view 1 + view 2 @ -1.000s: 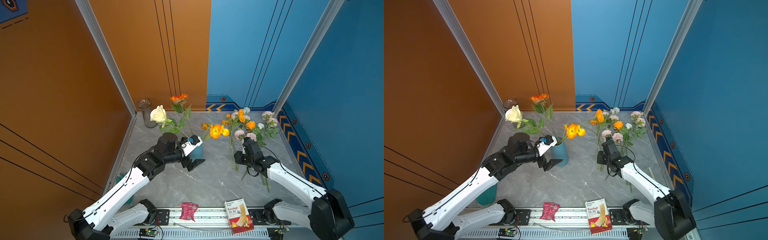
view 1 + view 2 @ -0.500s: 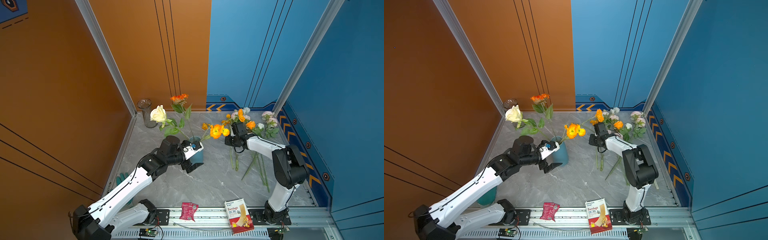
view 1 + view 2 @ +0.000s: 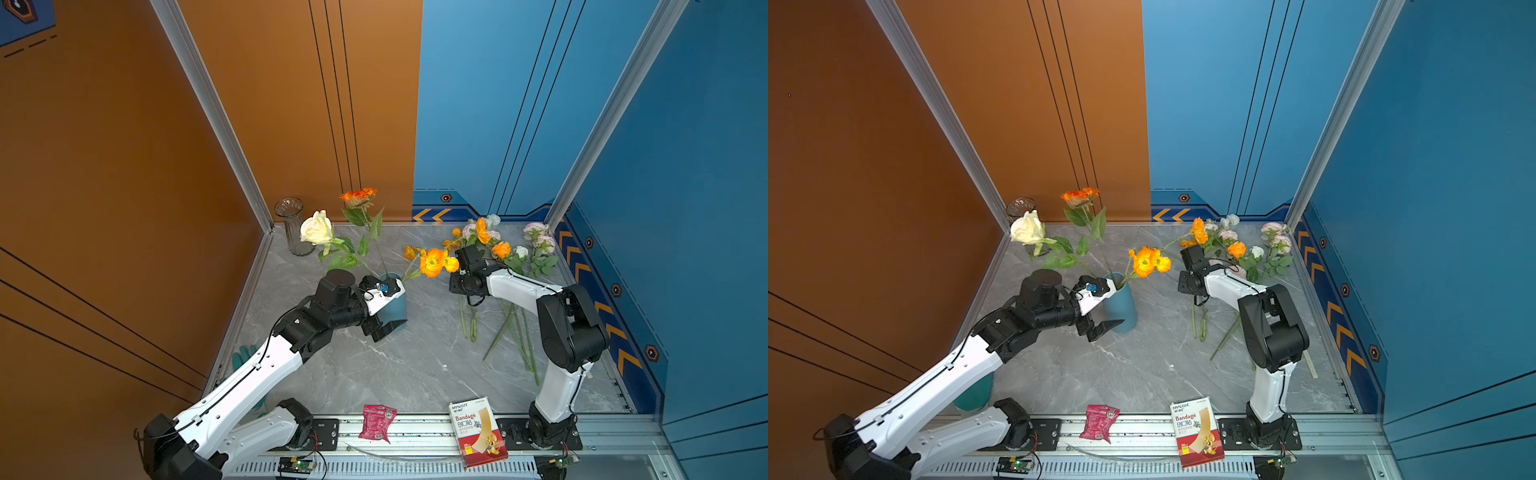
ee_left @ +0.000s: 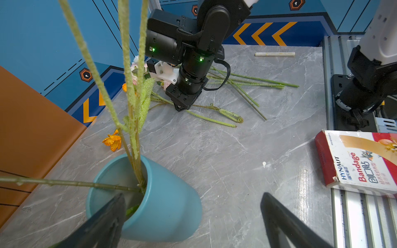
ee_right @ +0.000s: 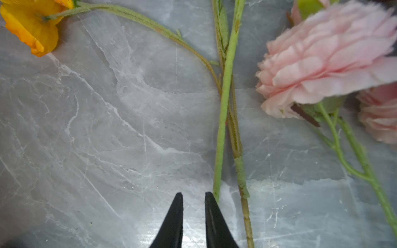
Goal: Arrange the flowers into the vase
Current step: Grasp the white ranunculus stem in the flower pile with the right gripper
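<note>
**A:** How do the left jaws stand?

**B:** The left gripper [image 4: 193, 194] is spread wide and grips nothing. One finger sits at the mouth of the teal vase [image 4: 167, 204]. The other stands well clear on the vase's far side. The frame edge cuts off both fingers.

**A:** And the right?

**B:** The right gripper [image 5: 193, 193] is almost closed, with a thin gap between the tips and nothing in it. A green stem [image 5: 223, 107] runs just beside one tip, outside the gap. Whether it touches cannot be told.

**A:** Where are the flowers?

**B:** Three stand in the teal vase, above the left jaws: a cream rose [image 3: 316, 226], an orange daisy [image 3: 358, 195] and an orange poppy [image 3: 432, 262]. The other flowers [image 3: 1237, 249] lie heaped around and beyond the right jaws. A pink peony [image 5: 322, 58] lies close beside those jaws, with its edge cropped.

**A:** Is anything obscured?

**B:** Beyond the left jaws, the rose half hides a glass vase [image 3: 1020, 205] in a top view. A teal-green thing [image 3: 976, 395] under the left arm is too covered to identify.

**A:** And the surroundings?

**B:** The table [image 3: 395, 374] is grey marble. An orange wall [image 3: 104, 166] meets a blue wall [image 3: 685, 166]. A bandage box [image 3: 478, 432] and a red packet [image 3: 376, 422] rest on the front rail, well on the near side of both jaws.
</note>
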{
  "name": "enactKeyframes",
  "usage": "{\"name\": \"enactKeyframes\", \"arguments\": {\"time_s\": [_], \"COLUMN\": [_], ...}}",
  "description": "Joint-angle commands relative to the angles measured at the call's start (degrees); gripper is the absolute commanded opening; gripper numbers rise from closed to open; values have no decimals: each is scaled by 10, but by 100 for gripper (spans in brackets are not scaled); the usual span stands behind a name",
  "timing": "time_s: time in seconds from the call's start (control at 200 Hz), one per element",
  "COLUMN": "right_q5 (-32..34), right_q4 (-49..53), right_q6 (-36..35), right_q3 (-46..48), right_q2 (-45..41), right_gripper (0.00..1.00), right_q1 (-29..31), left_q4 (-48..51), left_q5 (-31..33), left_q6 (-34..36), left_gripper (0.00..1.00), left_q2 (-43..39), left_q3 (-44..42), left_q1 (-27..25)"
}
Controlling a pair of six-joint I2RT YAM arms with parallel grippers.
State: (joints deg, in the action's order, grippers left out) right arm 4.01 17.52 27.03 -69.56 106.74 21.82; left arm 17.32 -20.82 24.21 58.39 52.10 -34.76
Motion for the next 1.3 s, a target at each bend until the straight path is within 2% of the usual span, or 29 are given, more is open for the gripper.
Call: {"name": "enactKeyframes", "arguments": {"time_s": [0.0, 0.32, 0.561, 0.781, 0.901, 1.071, 1.296], "right_q5": [24, 31, 44, 41, 42, 39, 43], "right_q4": [22, 31, 32, 35, 39, 44, 54], "right_q6": [0, 1, -6, -12, -16, -20, -28], "right_q3": [2, -18, -18, -37, -49, -52, -37], "right_q2": [11, 44, 38, 74, 85, 74, 3], "right_gripper": [21, 24, 25, 24, 18, 0, 0], "right_q1": [4, 5, 6, 3, 4, 4, 9], "left_q4": [-11, -8, -7, -7, -5, -5, -5], "left_q5": [-10, -6, -7, -6, -4, -9, -13], "left_q6": [-5, -4, -4, -3, -2, -3, -5], "left_gripper": [98, 98, 98, 98, 98, 98, 98], "left_q2": [-10, -5, 5, 5, 4, -3, -20], "left_q3": [-8, -8, -6, -7, -7, -5, -4], "left_q1": [3, 2, 4, 4, 4, 3, -1]}}
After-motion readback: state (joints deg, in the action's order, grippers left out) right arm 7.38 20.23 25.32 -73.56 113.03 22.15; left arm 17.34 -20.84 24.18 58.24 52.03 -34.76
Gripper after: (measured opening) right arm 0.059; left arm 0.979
